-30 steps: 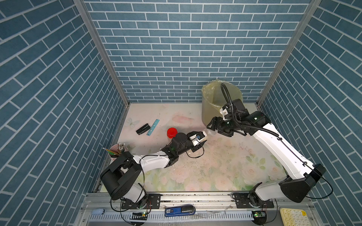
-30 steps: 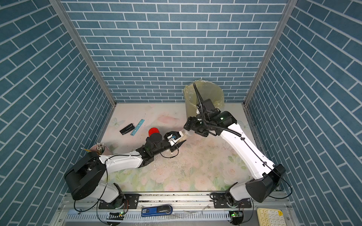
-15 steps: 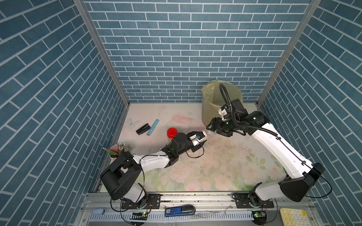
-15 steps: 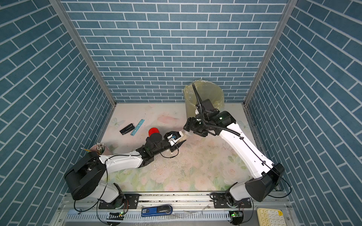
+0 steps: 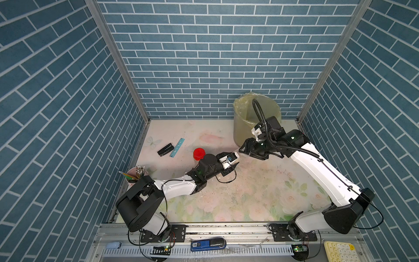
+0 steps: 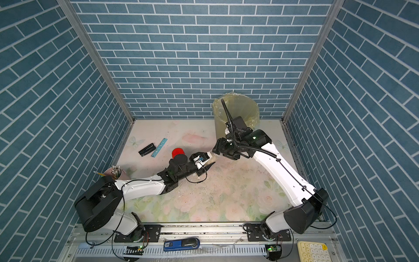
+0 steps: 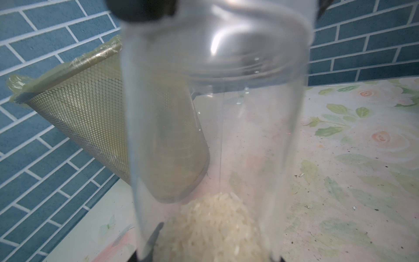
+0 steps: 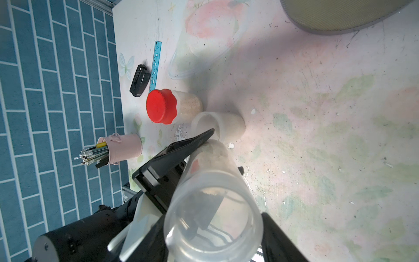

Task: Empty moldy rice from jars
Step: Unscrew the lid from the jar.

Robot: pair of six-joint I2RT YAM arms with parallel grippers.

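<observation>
Right claw point(image 5: 244, 148) closed in around jar point(image 8: 213, 195) end; left claw point(image 5: 235, 157) grips jar.

Red-capped jar point(image 5: 199, 154) sits upright a bit left of centre in both top views, pale rice point(image 8: 190, 105) showing through its side, with a cloudy whitish jar point(image 8: 218, 127) standing right beside it. Just right of those, a clear jar point(image 8: 213, 204) is tipped way over, grains clumped at its base end.

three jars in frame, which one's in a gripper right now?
The clear jar, held tilted in the left gripper with rice inside. The red-capped jar and the whitish-lidded jar stand on the table, ungripped.
</observation>
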